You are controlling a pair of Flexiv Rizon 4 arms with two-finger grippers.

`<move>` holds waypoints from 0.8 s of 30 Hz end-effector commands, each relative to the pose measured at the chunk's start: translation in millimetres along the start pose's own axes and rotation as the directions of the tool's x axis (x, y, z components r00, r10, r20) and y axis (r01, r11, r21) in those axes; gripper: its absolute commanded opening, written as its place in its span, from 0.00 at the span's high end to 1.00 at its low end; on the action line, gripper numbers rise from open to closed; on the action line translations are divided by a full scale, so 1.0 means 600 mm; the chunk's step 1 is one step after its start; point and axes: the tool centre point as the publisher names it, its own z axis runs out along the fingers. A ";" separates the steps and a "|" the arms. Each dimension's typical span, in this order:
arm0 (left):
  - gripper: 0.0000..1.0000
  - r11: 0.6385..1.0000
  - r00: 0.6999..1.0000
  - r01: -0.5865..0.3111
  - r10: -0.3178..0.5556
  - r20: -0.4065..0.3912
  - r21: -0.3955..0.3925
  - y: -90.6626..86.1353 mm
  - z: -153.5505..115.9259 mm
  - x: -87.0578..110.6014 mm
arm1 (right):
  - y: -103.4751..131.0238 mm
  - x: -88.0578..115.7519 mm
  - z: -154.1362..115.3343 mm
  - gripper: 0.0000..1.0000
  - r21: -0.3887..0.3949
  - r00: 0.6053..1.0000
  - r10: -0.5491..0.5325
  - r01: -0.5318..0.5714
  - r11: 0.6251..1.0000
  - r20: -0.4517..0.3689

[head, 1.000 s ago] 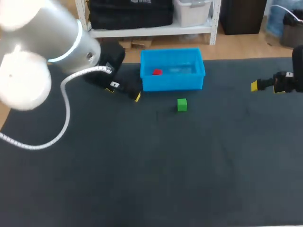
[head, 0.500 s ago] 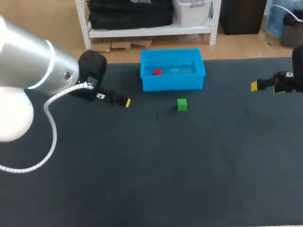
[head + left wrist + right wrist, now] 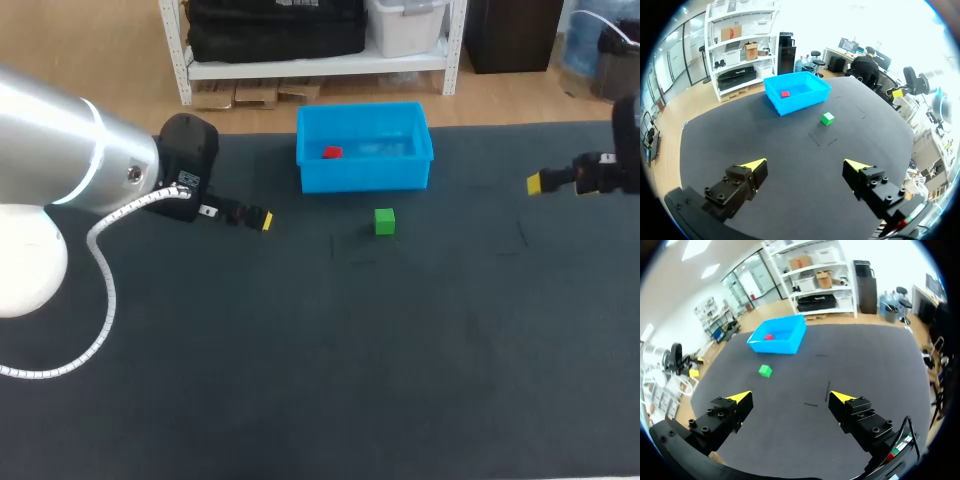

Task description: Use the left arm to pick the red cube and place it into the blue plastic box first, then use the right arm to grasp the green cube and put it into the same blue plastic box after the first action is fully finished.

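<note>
**Red Cube Boxed; Green Cube Awaiting the Right Arm**

The dark table (image 3: 300,380) is filling most of the head view. The left arm (image 3: 70,160) is coming in from the upper left. Its left gripper (image 3: 807,165) is hanging over bare table with fingers spread wide and nothing between them. It is sitting well to the left of the box, which by my judgement leaves the way open for the other arm.

The blue plastic box (image 3: 365,176) is standing upright in the upper middle, near the table's far edge.

The right arm (image 3: 630,150) is showing only at the right edge of the frame. The right gripper (image 3: 790,397) is also gaping wide and empty. It is facing across the table towards box and cube, both well ahead of it.

The green cube (image 3: 385,221) is lying on the table just in front of the box, apart from its wall. No gripper is touching it.

The red cube (image 3: 332,152) is resting inside the box, towards its left end.

Assessment: the first placement appears finished, and the second step appears not yet begun.
</note>
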 end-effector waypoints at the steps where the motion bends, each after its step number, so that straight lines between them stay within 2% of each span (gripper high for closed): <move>1: 0.00 1.000 1.000 -0.001 0.001 0.002 0.006 0.002 -0.001 0.000 | 0.040 -0.022 0.020 0.00 0.143 0.998 -0.014 0.022 0.989 -0.060; 9: 0.00 1.000 1.000 -0.001 0.001 0.002 0.006 0.002 -0.001 0.000 | 0.096 -0.010 0.084 0.00 0.181 0.983 -0.040 0.073 0.981 -0.177; 14: 0.00 1.000 1.000 -0.001 0.001 0.002 0.006 0.002 -0.001 0.000 | 0.114 0.000 0.122 0.00 0.206 0.974 -0.023 0.070 0.976 -0.224; 24: 0.00 1.000 1.000 -0.001 0.001 0.002 0.006 0.002 -0.001 0.000 | 0.118 -0.002 0.129 0.00 0.197 0.975 -0.002 0.048 0.979 -0.223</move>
